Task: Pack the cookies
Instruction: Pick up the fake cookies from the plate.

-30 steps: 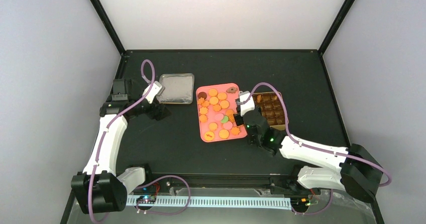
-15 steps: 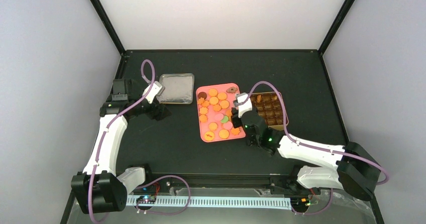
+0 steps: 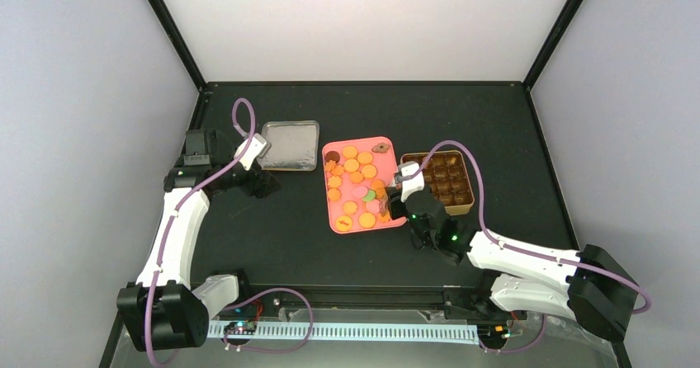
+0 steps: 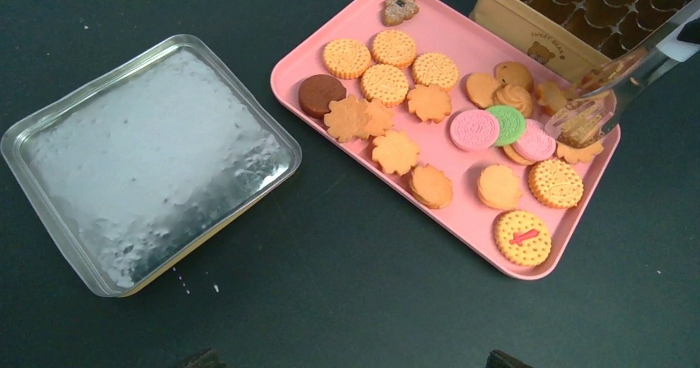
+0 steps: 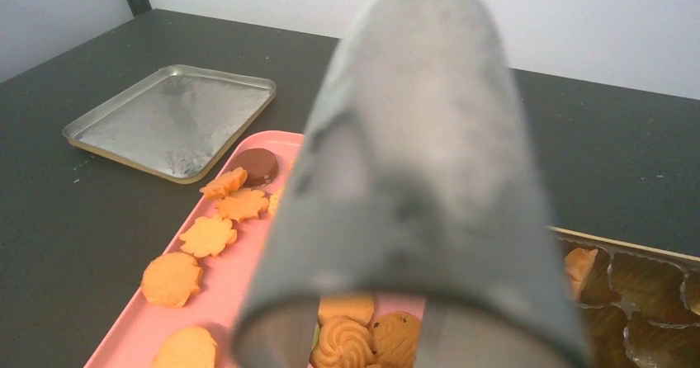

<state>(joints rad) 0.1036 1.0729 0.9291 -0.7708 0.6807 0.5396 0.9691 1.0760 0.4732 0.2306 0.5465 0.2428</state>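
Left wrist view: the right end effector [image 4: 590,108] reaches its shiny metal fingers [image 4: 636,63], a little apart, over the small round orange, pink and green cookies [image 4: 462,129] on the pink plastic tray [image 4: 429,211]; whether it grips one I cannot tell. The left end effector [image 3: 266,184] hangs wide open, holding nothing, over the black worktop [image 3: 281,228].

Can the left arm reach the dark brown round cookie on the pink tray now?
Probably yes. The left gripper is open, and the dark brown cookie lies uncovered at the pink tray's near corner, with only bare table between them.

Dull metal lid [image 4: 148,162] — matt table [image 4: 347,285]
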